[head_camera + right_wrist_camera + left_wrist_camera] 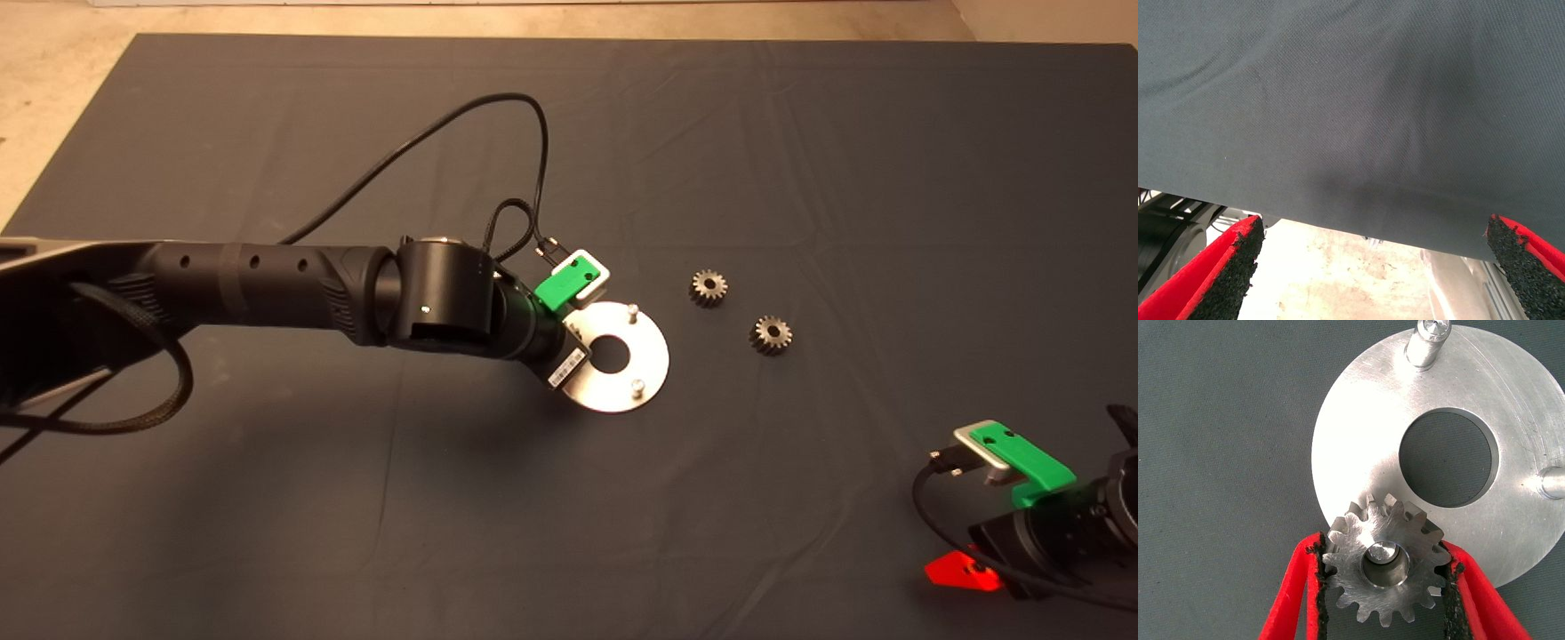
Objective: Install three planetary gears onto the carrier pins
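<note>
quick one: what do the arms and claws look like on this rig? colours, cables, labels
Left arm: black tubular links, ribbed joint covers, small round holes along the forearm, a braided black sleeve looping below it and a thin black cable arching over the wrist. A white printed label sits near the left claw. Both claws have green plastic brackets on silver mounts and red fingers with rough black pads. Right claw matches.

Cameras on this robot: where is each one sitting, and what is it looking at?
Head view: sits above, looking down at the mat; both black arms show, plus two loose gears.
Left wrist view: rides the left arm, facing the disc; the left pincer grips a gear over a pin.
Right wrist view: rides the parked right arm, facing the mat's edge and floor; the right pincer is open.
Head and left wrist views share the disc and two bare pins.
</note>
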Robot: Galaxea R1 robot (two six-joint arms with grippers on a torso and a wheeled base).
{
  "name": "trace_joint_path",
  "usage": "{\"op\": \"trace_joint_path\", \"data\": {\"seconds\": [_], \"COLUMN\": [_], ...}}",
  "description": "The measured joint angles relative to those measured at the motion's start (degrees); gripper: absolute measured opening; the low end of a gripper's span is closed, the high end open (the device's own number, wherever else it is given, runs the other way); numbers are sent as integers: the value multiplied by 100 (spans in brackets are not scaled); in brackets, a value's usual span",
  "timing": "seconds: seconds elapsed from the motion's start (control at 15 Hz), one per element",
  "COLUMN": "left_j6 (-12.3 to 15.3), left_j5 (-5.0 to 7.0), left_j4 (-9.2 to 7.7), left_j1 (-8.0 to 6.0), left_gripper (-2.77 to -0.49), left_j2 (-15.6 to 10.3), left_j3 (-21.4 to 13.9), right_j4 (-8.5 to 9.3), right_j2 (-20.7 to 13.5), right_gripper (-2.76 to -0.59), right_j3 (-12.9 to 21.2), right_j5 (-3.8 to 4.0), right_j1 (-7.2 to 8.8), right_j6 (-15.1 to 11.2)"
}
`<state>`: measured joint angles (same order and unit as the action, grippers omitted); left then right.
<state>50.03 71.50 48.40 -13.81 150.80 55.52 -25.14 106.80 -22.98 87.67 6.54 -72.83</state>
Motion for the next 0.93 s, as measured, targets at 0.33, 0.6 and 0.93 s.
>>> {"op": "trace_joint_path", "data": {"seconds": [0.33, 0.6, 0.93], "left_j6": [0, -1, -1], "left_j5": [1, 2, 1], "left_j4": [-9, -9, -7], "left_j1": [0, -1, -2], "left_gripper": [-232, -232, -210], "left_j2": [-5, -5, -2], "left_j3": [0, 2, 2], "right_j4": [0, 0, 0], "right_j2": [0, 0, 0], "right_gripper": [-86, -86, -86], "right_j3": [0, 0, 0], "right_j5": [1, 0, 2], "right_j1": [2, 31, 32], "right_j6": [0, 0, 1]}}
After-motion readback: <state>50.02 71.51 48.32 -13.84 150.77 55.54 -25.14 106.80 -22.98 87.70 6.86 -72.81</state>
